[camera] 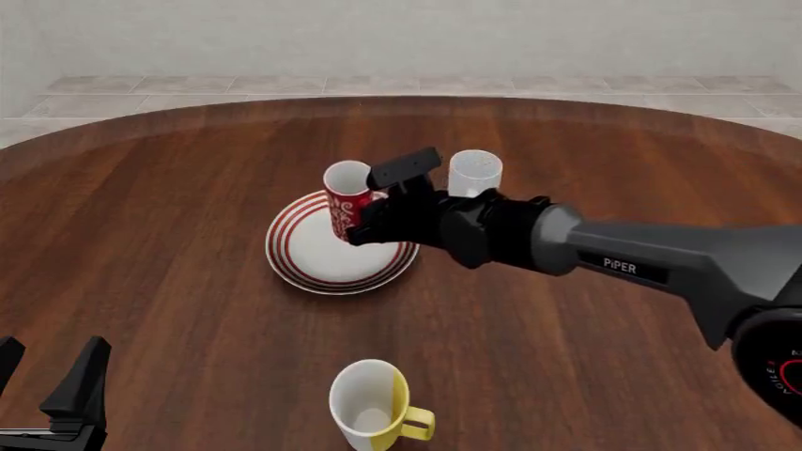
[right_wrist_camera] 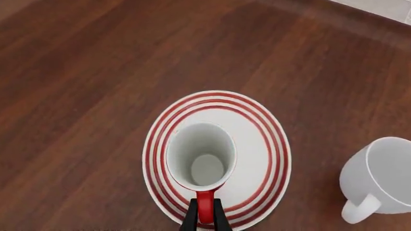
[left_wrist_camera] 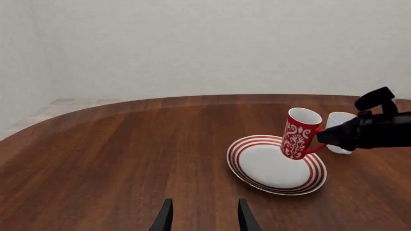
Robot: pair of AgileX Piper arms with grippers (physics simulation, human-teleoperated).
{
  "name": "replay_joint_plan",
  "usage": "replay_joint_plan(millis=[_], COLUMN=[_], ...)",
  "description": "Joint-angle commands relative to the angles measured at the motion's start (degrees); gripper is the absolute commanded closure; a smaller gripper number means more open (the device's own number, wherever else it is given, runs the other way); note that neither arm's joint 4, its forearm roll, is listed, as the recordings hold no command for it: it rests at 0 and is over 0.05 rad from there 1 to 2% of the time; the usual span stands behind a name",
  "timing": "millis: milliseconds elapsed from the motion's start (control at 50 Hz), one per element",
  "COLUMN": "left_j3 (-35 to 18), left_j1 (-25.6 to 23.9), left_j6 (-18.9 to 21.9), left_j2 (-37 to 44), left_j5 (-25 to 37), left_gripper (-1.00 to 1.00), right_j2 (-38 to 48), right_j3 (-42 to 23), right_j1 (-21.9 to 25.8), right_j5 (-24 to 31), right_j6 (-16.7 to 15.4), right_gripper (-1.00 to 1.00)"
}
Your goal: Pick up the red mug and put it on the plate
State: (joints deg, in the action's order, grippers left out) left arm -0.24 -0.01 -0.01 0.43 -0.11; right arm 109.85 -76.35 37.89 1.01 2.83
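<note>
The red mug with white swirls hangs tilted just above the plate, a round white plate with red rings. My right gripper is shut on the mug's red handle. In the front view the mug is over the far middle part of the plate, with the right gripper at its side. From above, the mug's white inside sits over the plate. My left gripper is open and empty, near the table's front left.
A plain white mug stands just right of and behind the plate, close to the right arm; it also shows in the right wrist view. A yellow-and-white mug stands near the front edge. The wooden table ends at a tiled floor behind.
</note>
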Motion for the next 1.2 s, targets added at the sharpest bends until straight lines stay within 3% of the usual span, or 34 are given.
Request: replay_joint_plan(millis=[20, 1200], left_j3=[0.0, 0.0], left_j1=[0.0, 0.0], left_j6=[0.0, 0.0], left_j2=[0.0, 0.0], left_j5=[0.0, 0.0], left_gripper=[-1.0, -1.0], right_j2=[0.4, 4.6], right_j3=[-0.5, -3.7], right_j1=[0.0, -0.9], right_j5=[0.1, 0.4], right_j6=[0.3, 0.3], right_gripper=[1.0, 1.0])
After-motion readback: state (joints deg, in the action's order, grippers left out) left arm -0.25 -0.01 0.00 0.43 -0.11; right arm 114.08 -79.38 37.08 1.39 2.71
